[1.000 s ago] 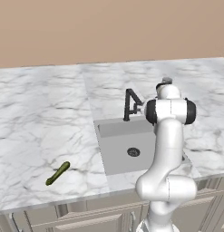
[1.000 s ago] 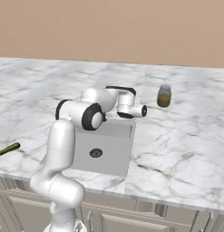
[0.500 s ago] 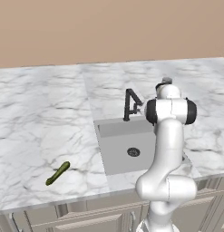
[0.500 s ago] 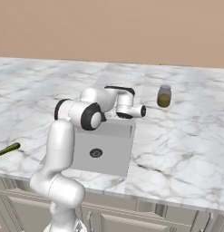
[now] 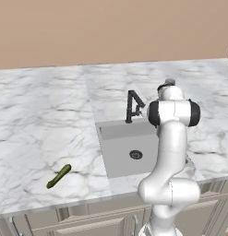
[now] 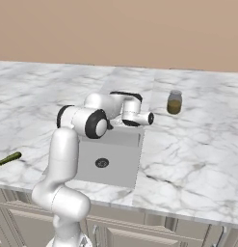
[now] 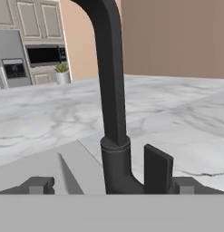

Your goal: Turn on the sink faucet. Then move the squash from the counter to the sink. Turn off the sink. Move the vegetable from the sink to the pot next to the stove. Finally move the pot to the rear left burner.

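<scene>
The black sink faucet (image 5: 132,105) stands at the back rim of the grey sink (image 5: 116,132). In the hand view its post (image 7: 111,90) rises close in front, with a dark lever block (image 7: 158,167) at its right. My gripper (image 7: 111,185) is open, and its fingertips (image 7: 38,183) stand wide apart on either side of the faucet's base without touching it. The basin holds nothing but its round drain (image 5: 135,155). The small dark green squash (image 5: 59,176) lies on the marble counter (image 5: 41,133) left of the sink, also seen at the left edge as squash (image 6: 7,158).
A small glass jar (image 6: 174,102) with olive-yellow contents stands on the counter behind and to the right of the sink. The counter's front edge runs above beige cabinets (image 5: 87,223). A tan wall backs the counter.
</scene>
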Motion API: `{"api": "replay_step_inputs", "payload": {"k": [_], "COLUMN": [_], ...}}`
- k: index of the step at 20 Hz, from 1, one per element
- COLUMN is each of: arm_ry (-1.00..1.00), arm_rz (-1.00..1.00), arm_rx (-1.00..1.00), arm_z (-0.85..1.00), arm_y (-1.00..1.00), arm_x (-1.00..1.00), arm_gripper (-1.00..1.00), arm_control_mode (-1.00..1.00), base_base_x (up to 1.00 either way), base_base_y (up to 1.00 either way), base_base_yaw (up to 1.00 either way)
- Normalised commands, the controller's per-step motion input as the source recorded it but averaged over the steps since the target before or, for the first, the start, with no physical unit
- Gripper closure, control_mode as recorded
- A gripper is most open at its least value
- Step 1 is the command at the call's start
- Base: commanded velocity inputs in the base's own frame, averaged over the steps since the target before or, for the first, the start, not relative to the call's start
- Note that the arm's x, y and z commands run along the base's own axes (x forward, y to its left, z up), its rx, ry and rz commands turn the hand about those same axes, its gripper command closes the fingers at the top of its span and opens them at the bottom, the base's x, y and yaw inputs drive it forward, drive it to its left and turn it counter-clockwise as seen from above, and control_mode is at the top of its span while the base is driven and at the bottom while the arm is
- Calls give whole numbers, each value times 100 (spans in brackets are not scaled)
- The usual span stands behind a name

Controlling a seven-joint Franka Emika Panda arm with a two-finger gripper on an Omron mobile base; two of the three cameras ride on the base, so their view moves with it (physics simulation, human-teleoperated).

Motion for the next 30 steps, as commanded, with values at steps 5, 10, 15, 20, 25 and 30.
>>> {"api": "replay_step_inputs", "payload": {"k": [5, 10, 15, 20, 25, 30], "arm_ry": [0, 0, 0, 0, 0, -1], "arm_rz": [0, 0, 0, 0, 0, 1], "arm_rx": [2, 2, 1, 1, 0, 0], "arm_z": [0, 0, 0, 0, 0, 0], "arm_y": [1, 4, 7, 7, 9, 9], "arm_x": [0, 0, -2, -5, -10, -16], "arm_gripper": [-100, -100, -100, -100, -100, -100], "arm_control_mode": [-100, -100, -100, -100, -100, -100], "base_base_x": [0, 0, 0, 0, 0, 0], "base_base_y": [0, 0, 0, 0, 0, 0], "base_base_yaw": [0, 0, 0, 0, 0, 0]}}
